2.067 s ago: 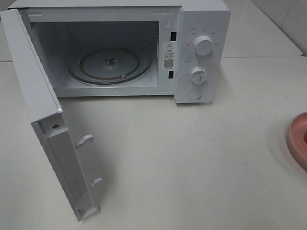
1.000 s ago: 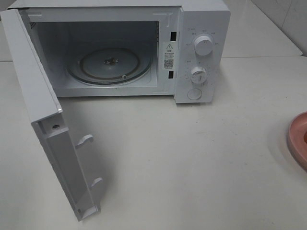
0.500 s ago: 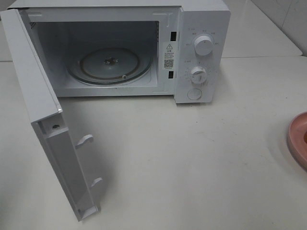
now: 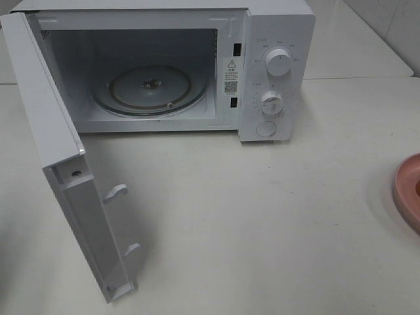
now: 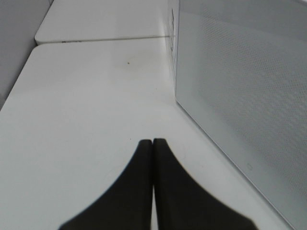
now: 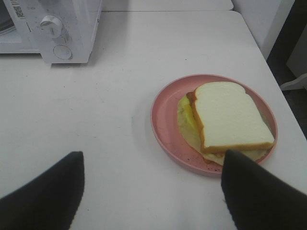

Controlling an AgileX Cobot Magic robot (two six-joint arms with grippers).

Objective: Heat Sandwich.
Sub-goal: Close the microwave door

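One sandwich (image 6: 230,120) on pink plate (image 6: 160,120), microwave (image 4: 275,39) door wide open.

In the high view the pink plate (image 4: 409,190) is cut off by the right edge, so only a curved sliver shows and whatever lies on it is out of frame. Neither gripper appears there. The small labels around the microwave's dials (image 4: 279,63) are too small to read. In the right wrist view the microwave (image 6: 50,28) is cropped at the top corner.
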